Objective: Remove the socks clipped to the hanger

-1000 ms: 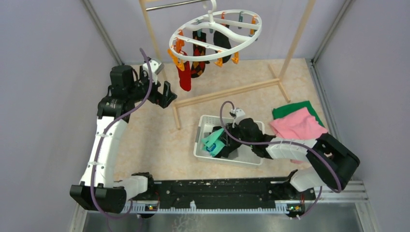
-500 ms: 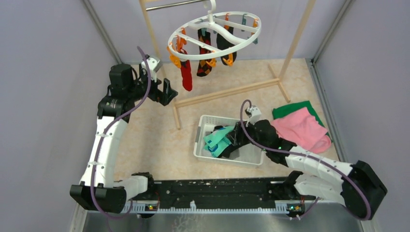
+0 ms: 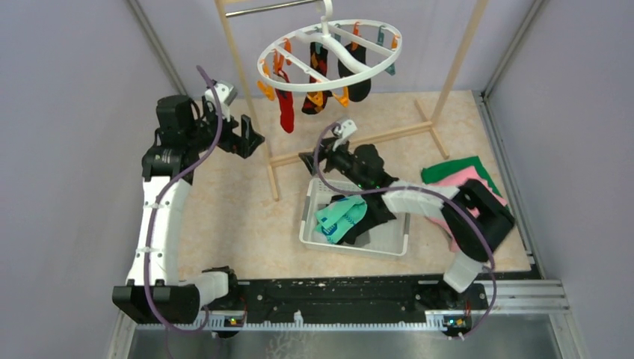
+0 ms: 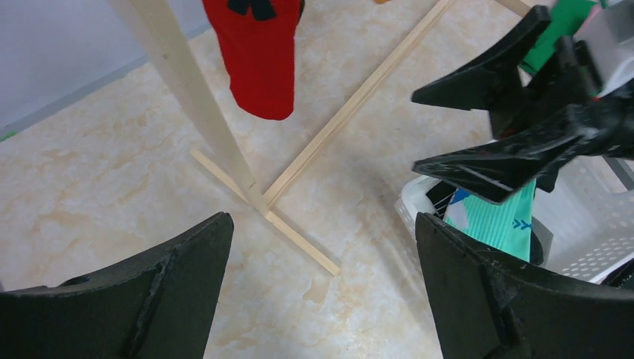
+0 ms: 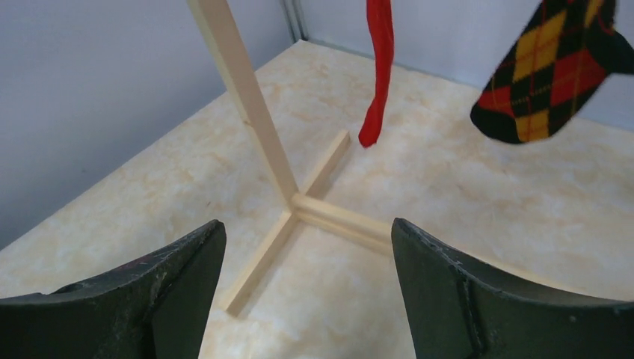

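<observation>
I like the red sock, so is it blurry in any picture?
Left wrist view: the red sock is sharp, its top cut off by the frame. Right wrist view: sharp, seen edge-on. Top view: small but clear, no glare.

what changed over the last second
The right gripper rose out of the white basket toward the hanger and opened, leaving the teal sock inside. The left gripper drew back slightly, still open. The hanger swung a little; its red sock and argyle sock stay clipped.
</observation>
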You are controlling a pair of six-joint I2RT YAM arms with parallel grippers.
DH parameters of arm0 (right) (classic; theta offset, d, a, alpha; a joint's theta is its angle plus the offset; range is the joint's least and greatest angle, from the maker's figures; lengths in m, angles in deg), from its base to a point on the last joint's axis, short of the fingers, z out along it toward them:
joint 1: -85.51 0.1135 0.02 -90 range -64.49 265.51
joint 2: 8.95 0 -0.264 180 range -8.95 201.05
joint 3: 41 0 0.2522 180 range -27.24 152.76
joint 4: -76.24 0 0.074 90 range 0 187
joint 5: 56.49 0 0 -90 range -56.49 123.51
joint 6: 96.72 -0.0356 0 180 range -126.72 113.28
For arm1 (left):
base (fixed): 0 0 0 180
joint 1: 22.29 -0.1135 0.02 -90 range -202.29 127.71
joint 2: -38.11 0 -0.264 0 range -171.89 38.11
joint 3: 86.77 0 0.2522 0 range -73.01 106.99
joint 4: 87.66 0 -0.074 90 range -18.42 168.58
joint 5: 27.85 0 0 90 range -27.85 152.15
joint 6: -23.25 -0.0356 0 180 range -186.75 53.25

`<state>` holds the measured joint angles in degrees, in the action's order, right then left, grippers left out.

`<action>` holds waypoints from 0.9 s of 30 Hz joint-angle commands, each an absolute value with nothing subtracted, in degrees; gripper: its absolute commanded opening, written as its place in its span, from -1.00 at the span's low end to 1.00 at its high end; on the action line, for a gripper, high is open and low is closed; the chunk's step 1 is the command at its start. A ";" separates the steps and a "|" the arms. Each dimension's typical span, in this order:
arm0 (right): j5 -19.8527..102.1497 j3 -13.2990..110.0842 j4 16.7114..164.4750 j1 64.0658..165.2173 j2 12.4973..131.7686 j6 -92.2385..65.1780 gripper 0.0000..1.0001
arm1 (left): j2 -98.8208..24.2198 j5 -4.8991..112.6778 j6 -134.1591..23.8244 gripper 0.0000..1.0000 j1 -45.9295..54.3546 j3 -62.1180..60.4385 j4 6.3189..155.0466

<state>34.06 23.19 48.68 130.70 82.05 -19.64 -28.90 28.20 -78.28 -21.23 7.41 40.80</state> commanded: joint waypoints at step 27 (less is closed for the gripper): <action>45.41 65.53 29.37 124.88 119.26 -20.81 -1.00 | -32.13 15.99 -78.66 0.93 -29.37 14.33 35.48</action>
